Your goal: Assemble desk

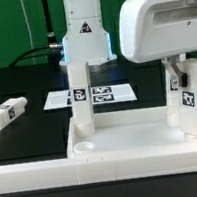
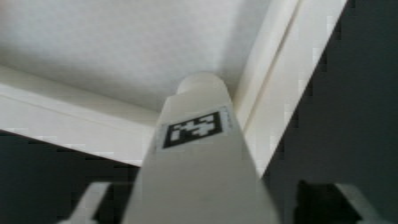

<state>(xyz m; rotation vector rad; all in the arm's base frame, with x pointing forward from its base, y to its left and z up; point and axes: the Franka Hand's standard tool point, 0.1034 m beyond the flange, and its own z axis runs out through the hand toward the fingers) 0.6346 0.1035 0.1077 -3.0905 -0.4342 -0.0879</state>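
The desk slab [image 1: 123,144], white with a raised rim, lies across the front of the exterior view. One leg [image 1: 81,107] stands upright at its far corner on the exterior view's left. A second tagged leg [image 1: 193,102] [image 2: 199,150] stands on the slab at the exterior view's right. My gripper [image 1: 184,75] [image 2: 210,205] hangs over this leg with a finger on either side. In the wrist view a thin dark gap shows between each fingertip [image 2: 89,203] and the leg, so the jaws stand open around it. A third leg [image 1: 6,114] lies loose on the black table.
The marker board [image 1: 106,92] lies flat behind the slab. The robot's white base [image 1: 83,33] rises behind it. A round corner socket [image 1: 85,146] shows in the slab beside the far leg.
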